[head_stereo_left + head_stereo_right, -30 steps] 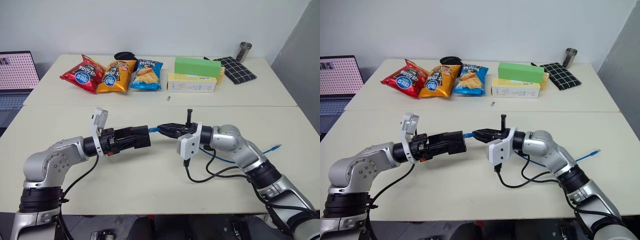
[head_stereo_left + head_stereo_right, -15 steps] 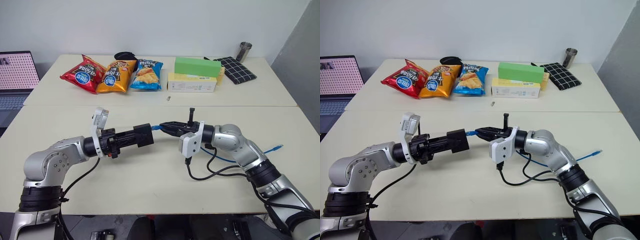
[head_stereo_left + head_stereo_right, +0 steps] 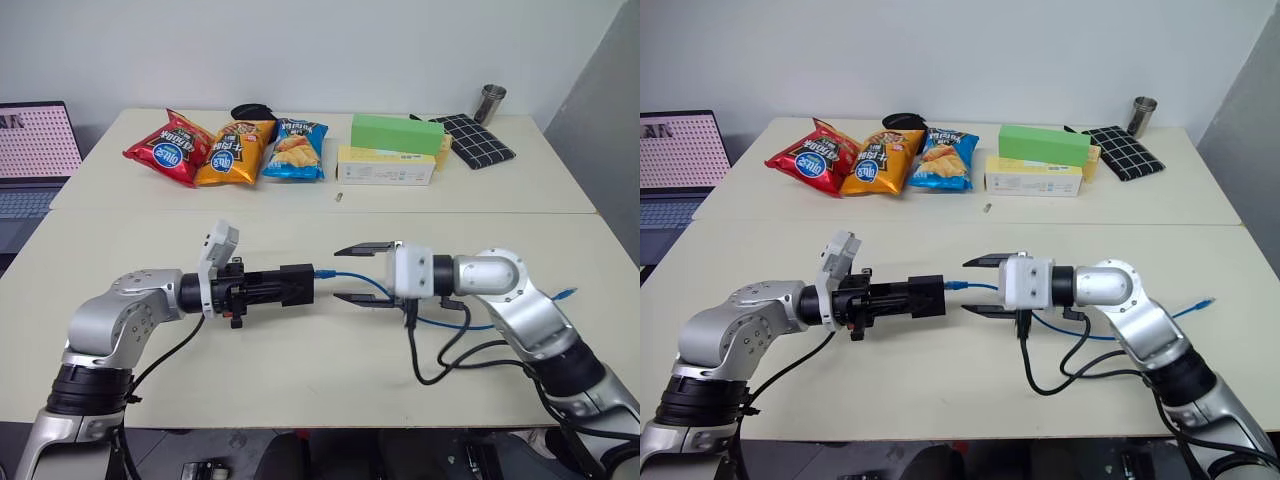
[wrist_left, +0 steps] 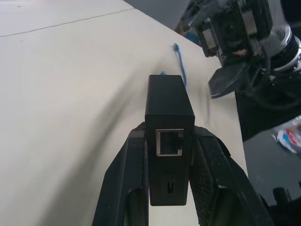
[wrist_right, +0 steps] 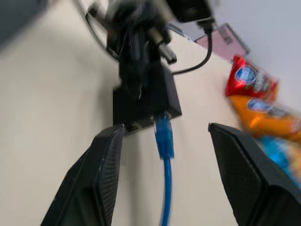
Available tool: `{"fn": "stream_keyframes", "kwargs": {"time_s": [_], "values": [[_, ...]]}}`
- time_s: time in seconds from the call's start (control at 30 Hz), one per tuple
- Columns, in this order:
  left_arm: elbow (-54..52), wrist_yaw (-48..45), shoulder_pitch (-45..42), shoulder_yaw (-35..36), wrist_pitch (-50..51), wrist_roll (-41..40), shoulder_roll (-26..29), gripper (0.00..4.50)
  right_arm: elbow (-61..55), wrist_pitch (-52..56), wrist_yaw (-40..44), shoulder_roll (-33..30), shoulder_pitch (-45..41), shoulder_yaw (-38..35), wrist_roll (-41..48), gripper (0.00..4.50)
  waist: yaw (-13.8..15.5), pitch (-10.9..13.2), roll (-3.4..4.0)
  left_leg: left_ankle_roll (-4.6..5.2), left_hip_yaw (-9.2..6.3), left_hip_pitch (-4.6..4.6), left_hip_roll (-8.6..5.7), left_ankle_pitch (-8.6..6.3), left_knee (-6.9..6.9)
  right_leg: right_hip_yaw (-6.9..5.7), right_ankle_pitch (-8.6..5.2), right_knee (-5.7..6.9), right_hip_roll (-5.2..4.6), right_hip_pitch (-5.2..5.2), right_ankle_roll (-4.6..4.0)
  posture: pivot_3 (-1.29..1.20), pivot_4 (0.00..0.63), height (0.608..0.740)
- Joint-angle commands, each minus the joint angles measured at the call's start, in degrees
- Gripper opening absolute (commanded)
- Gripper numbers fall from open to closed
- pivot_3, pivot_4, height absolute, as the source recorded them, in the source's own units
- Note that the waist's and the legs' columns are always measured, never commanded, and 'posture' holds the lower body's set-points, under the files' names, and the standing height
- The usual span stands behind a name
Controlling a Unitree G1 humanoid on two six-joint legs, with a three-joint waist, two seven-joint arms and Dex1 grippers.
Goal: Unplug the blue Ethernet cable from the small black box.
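Right gripper [image 3: 357,272] wide open, empty

Silver-grey jointed arms, white wrist blocks, black cables.

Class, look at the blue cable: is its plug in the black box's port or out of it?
In. The blue cable's plug sits in the edge of the black box, which the left gripper holds. The right gripper is open around the cable.
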Motion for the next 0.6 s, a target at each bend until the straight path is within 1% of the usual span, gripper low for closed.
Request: {"fn": "stream_keyframes", "kwargs": {"time_s": [0.03,0.13,0.3,0.6], "values": [[-3.3,-4.4,-1.4,-1.9,-4.8,1.6,0.9,0.79,-5.9,19.6,-6.3,2.4,0.2,-5.6,14.1,2.97,0.0,0.0,0.00,0.00,-0.01,0.00,-0.01,0.00,-0.01,0.00,0.00,0.00,0.00,0.01,0.00,0.00,0.150,0.740],[-4.3,-5.0,-2.4,-2.0,-5.4,1.3,0.5,0.79,-6.1,26.5,-8.2,3.3,0.0,-7.3,18.0,2.97,0.1,0.0,0.00,0.01,0.00,-0.01,-0.03,0.00,-0.01,0.01,0.00,-0.03,0.00,0.01,0.00,0.00,0.150,0.740],[-4.6,-5.4,-3.1,-1.4,-5.4,0.6,0.2,0.79,-5.3,33.1,-9.7,4.5,0.0,-9.6,22.5,2.97,0.3,0.0,0.00,0.03,0.03,-0.01,-0.05,-0.01,-0.01,0.05,0.00,-0.05,0.00,0.01,0.00,0.00,0.150,0.740],[-3.1,-5.8,-1.8,0.0,-6.1,-0.1,0.0,0.79,-3.7,35.7,-8.9,5.3,0.4,-11.4,24.2,2.97,0.3,0.0,0.00,0.03,0.04,-0.02,-0.05,-0.02,-0.02,0.04,0.00,-0.05,0.01,0.00,0.00,0.00,0.150,0.740]]}}
